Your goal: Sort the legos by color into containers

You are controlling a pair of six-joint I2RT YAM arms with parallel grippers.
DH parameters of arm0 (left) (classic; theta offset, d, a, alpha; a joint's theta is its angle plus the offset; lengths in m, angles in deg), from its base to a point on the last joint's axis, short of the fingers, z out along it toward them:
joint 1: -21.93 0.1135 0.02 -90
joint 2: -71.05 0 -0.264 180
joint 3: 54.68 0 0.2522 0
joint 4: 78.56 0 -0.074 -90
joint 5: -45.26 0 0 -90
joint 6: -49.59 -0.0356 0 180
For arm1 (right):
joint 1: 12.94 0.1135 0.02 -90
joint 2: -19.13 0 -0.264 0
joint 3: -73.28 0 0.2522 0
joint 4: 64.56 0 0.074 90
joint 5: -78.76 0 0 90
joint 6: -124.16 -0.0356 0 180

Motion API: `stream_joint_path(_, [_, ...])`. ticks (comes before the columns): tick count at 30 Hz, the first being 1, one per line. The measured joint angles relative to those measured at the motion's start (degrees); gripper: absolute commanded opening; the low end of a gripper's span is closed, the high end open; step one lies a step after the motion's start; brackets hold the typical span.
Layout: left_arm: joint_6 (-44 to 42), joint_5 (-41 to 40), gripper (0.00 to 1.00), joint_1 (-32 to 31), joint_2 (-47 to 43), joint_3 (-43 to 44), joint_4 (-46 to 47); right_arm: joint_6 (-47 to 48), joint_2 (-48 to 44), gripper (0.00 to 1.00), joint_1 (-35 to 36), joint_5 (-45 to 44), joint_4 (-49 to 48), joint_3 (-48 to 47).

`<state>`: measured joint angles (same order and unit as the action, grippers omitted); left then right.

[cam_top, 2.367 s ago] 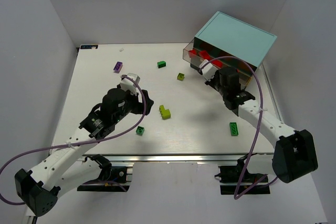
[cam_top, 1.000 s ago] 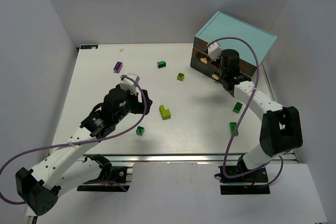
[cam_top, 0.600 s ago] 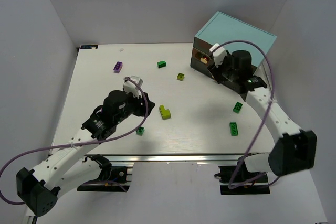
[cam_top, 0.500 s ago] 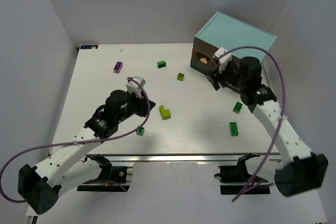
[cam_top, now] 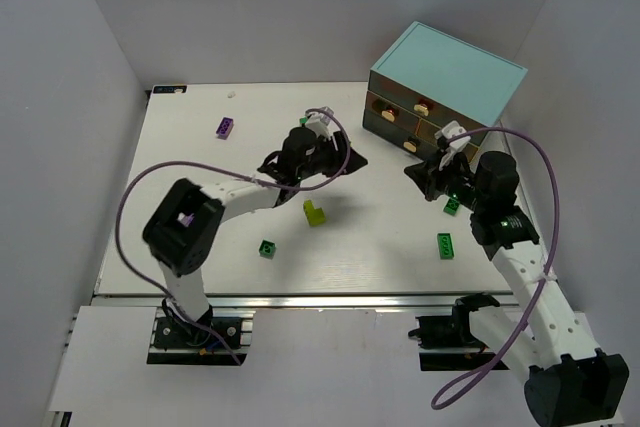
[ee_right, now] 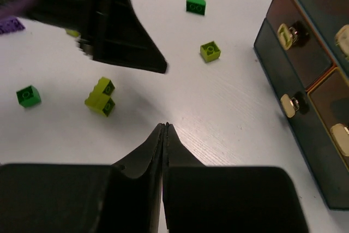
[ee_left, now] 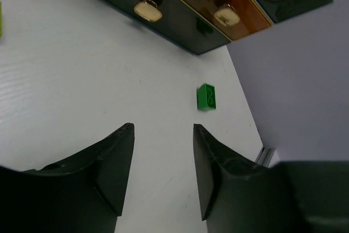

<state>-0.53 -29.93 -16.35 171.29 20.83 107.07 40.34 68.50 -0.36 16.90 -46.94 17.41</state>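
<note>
Toward the worktop's [cam_top: 150, 167] far left corner: one purple lego [cam_top: 225, 128]. Toward the middle: a lime lego [cam_top: 314, 213], with a green lego [cam_top: 267, 249] nearer the front edge. Just behind the lime one: left gripper [ee_left: 161, 129], half open, holding nothing. Further right: right gripper [ee_right: 164, 125], shut tight, empty. At the far right corner: containers [cam_top: 405, 112], all closed. Probably light, hard and smooth, so easy to flick away. Best pinched across flat sides.

Cabinet top [cam_top: 450, 62] light-blue, drawers [cam_top: 380, 105] smoky-brown; legos [cam_top: 444, 245] green, lime, purple; table [cam_top: 180, 207] white.
</note>
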Motion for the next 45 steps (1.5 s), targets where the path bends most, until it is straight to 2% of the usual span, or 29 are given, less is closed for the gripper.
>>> stream_joint_path(5, [10.49, -0.83, 0.67, -0.09, 16.26, 11.19, 10.1, -2.78, -3.89, 0.18, -0.72, -0.9, -1.75, 0.02])
stream_joint_path(11, [19.56, -2.78, 0.72, -0.09, 30.56, 24.79, 15.98, -3.69, -6.91, 0.22, -0.9, -1.46, -2.1, 0.02])
stream_joint_path(14, [21.86, -4.28, 0.74, -0.09, 34.32, 29.38, 16.68, -4.09, -8.5, 0.22, -0.94, -1.97, -2.47, 0.04])
stream_joint_path(26, [26.25, -7.65, 0.74, 0.02, 43.45, 45.33, 17.0, -4.31, -9.55, 0.22, -0.94, -2.91, -2.8, 0.79])
stream_joint_path(33, [28.04, -8.31, 0.7, 0.09, 44.15, 46.42, 16.57, -4.28, -9.55, 0.22, -0.94, -3.17, -2.8, 0.79])
stream_joint_path(39, [28.81, -8.48, 0.61, 0.35, 44.35, 46.53, 15.74, -4.28, -9.55, 0.22, -0.94, -3.61, -2.8, 0.79])
stream_joint_path(41, [28.85, -8.7, 0.63, 0.35, 44.35, 46.49, 15.37, -4.28, -9.55, 0.22, -0.94, -3.67, -2.82, 0.79])
stream_joint_path(45, [28.63, -9.46, 0.72, 0.35, 44.35, 46.23, 14.53, -4.28, -9.53, 0.22, -0.94, -3.82, -2.84, 0.79])
